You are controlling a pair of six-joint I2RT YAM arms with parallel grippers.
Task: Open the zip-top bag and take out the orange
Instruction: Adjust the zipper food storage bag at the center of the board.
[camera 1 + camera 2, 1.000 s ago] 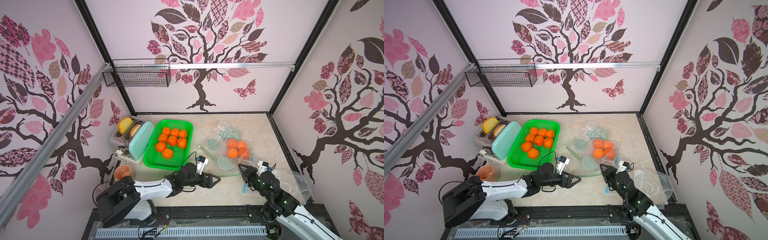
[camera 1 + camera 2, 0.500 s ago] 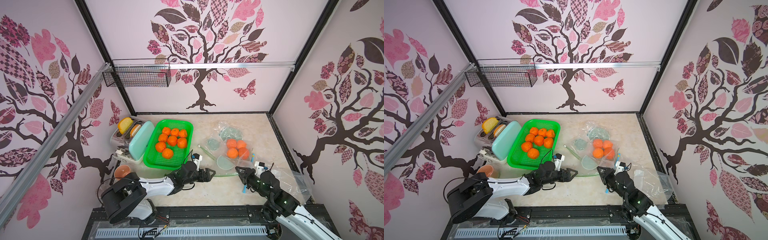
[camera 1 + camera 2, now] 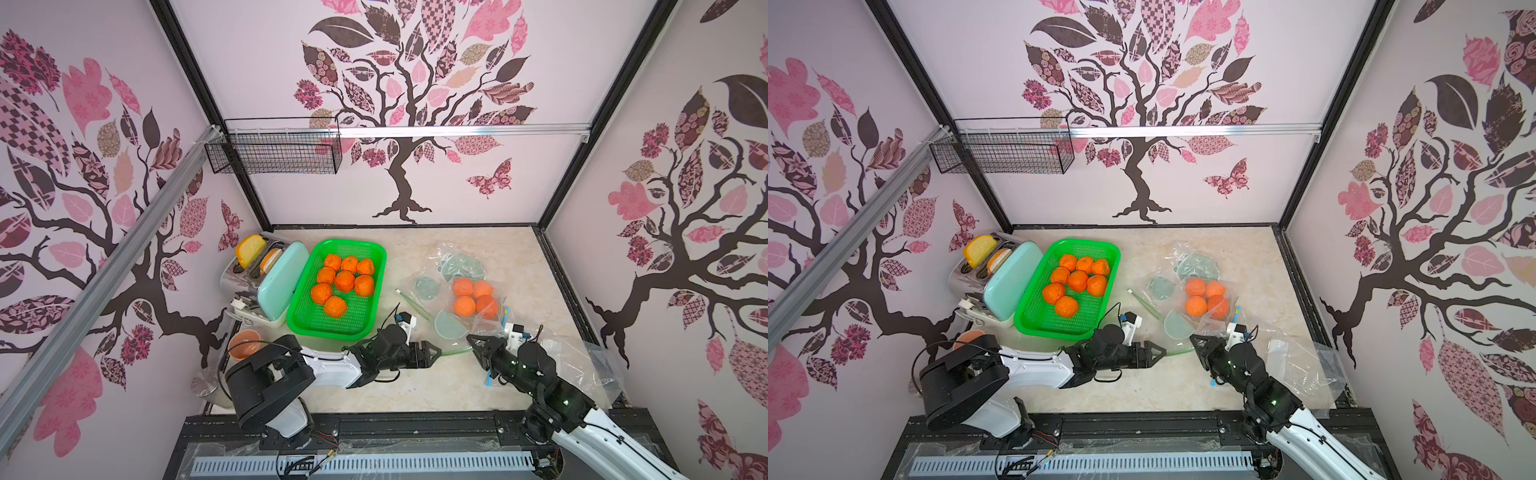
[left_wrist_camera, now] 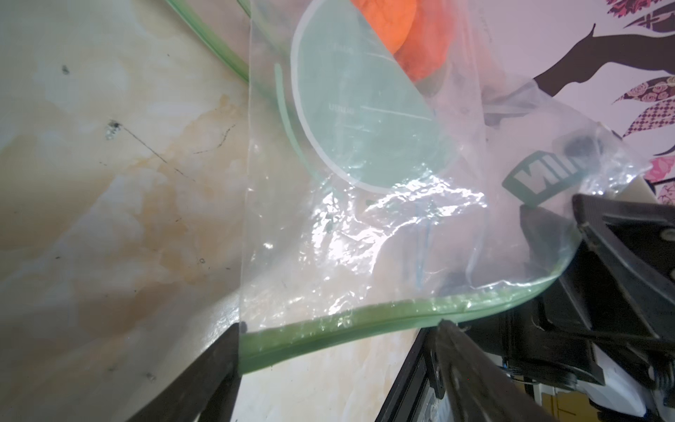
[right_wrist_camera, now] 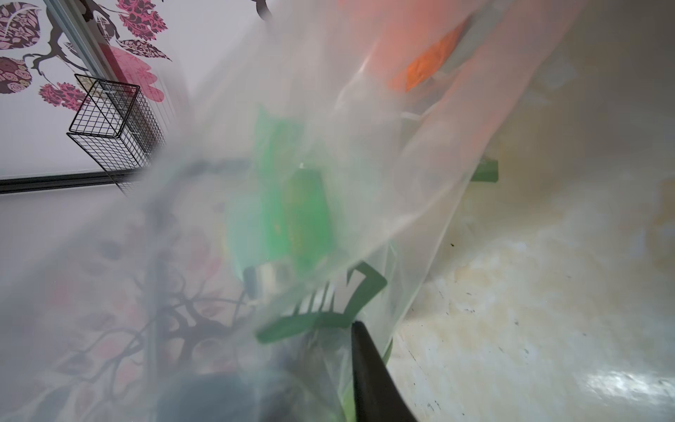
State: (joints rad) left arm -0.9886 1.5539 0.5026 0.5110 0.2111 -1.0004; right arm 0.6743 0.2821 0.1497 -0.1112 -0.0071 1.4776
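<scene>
The clear zip-top bag (image 3: 451, 326) lies right of the table's middle and shows in both top views, with several oranges (image 3: 464, 306) (image 3: 1196, 306) inside. Its green zip strip (image 3: 455, 352) (image 4: 347, 325) stretches between my two grippers near the front. My left gripper (image 3: 436, 353) (image 3: 1156, 355) (image 4: 339, 350) is open, and the strip's free end runs across the gap between its fingers. My right gripper (image 3: 473, 343) (image 3: 1196, 343) is partly open at the bag's rim at the strip's other end. In the right wrist view the bag's film (image 5: 255, 219) drapes over the lens and only one finger (image 5: 369, 372) shows.
A green basket (image 3: 376, 257) holding several more oranges stands left of the bag. A mint toaster (image 3: 274, 282) and an orange cup (image 3: 245, 345) are at the left. An empty clear bag (image 3: 598, 365) lies at the front right, and a wire basket (image 3: 274, 151) hangs on the back wall.
My left gripper has shifted slightly along the front onto the zip strip's end and its jaws have narrowed a little. My right gripper has narrowed a little at the bag's rim and hardly moved.
</scene>
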